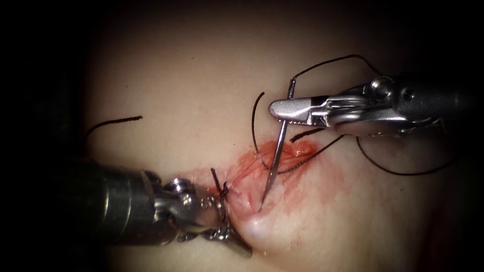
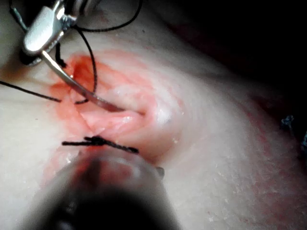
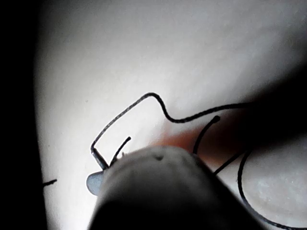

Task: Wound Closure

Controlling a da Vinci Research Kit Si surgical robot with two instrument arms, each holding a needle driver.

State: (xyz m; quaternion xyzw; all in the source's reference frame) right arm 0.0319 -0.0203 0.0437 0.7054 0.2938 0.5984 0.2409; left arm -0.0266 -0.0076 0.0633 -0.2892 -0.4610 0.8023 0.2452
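While the right tool (image 1: pixel 282 110) clamps the needle (image 1: pixel 275 163) near its thread end, the tip touches the tissue (image 1: pixel 322 211) at the cut (image 1: pixel 254 194).
Below those jaws the needle slants down into the red fluid (image 1: pixel 297 151); thread (image 1: pixel 403 171) loops from its eye. Left of the cut, the left tool (image 1: pixel 227 221) grips the tissue edge beside a knot (image 1: pixel 222 189).
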